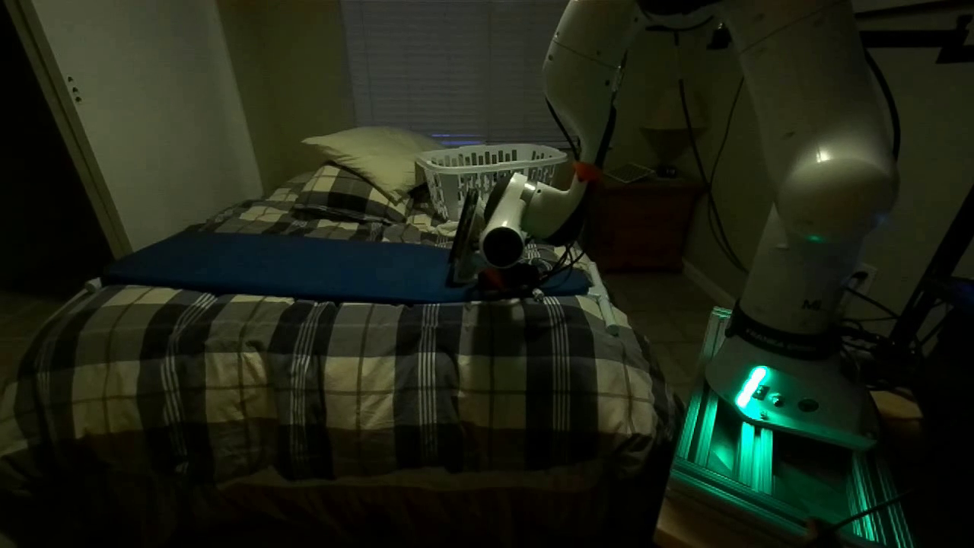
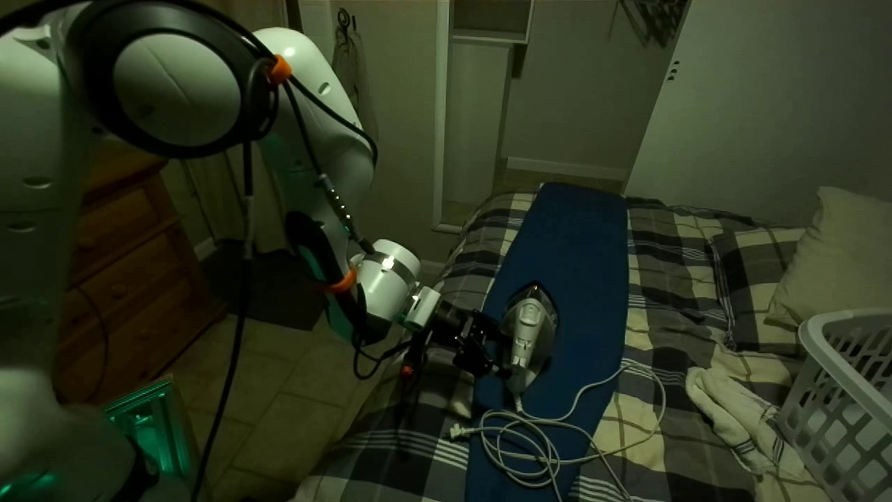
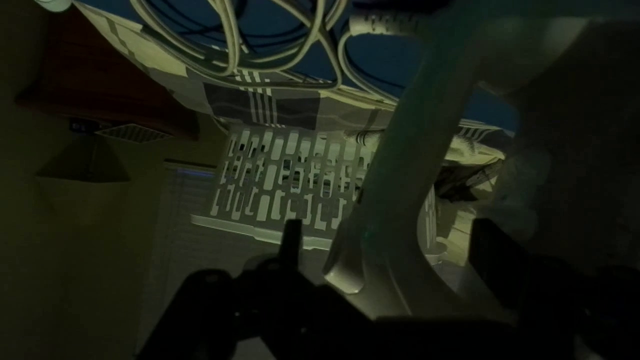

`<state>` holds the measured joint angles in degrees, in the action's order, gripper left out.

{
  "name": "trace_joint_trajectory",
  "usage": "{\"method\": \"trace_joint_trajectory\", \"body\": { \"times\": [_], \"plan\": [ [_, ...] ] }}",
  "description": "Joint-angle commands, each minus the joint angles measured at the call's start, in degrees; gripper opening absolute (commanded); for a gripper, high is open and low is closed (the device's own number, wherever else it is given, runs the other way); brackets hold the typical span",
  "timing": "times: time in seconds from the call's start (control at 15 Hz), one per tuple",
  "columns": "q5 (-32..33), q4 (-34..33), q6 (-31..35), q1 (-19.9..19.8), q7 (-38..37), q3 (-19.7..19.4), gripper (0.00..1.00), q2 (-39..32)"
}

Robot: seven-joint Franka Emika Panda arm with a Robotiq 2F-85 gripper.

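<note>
My blk 2-finger hand [image 3: 386,230]: wide, astride handle [image 3: 405,170] of wht wedge-shaped iron [image 2: 527,335]. Iron upright on long blue ironing board [image 2: 592,265].

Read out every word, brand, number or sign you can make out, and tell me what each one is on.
"FRANKA EMIKA": on the black band around the arm's base, blurred, the second word faint.
"Mi": on the white column just above that band; I can't tell whether more letters follow.
Iron: no readable lettering.
No numbers can be read.
</note>
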<state>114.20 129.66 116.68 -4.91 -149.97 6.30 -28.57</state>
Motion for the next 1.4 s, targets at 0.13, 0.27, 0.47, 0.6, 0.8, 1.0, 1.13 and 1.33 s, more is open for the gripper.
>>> {"method": "trace_joint_trajectory", "body": {
  "times": [0.13, 0.27, 0.47, 0.6, 0.8, 1.0, 1.13, 1.33],
  "plan": [
    [-4.9, 0.8, 0.5, 1.6, 1.3, 0.9, 1.00, 1.8],
    [-7.2, 1.3, 0.7, 2.3, 3.0, 1.5, 1.00, 2.9],
    [-12.3, 2.3, 0.6, 3.7, 7.5, 2.6, 1.00, 5.6],
    [-15.8, 3.3, 0.1, 4.9, 10.4, 3.2, 1.00, 8.2],
    [-19.9, 4.7, 3.4, 5.5, 15.1, 3.8, 1.00, 12.9],
    [-24.5, 5.9, 6.0, 6.1, 19.9, 3.9, 1.00, 17.9],
    [-28.4, 6.6, 7.7, 6.3, 23.0, 3.5, 1.00, 21.3],
    [-32.5, 7.5, 11.8, 6.4, 25.4, 2.6, 1.00, 25.8]
  ]
}}
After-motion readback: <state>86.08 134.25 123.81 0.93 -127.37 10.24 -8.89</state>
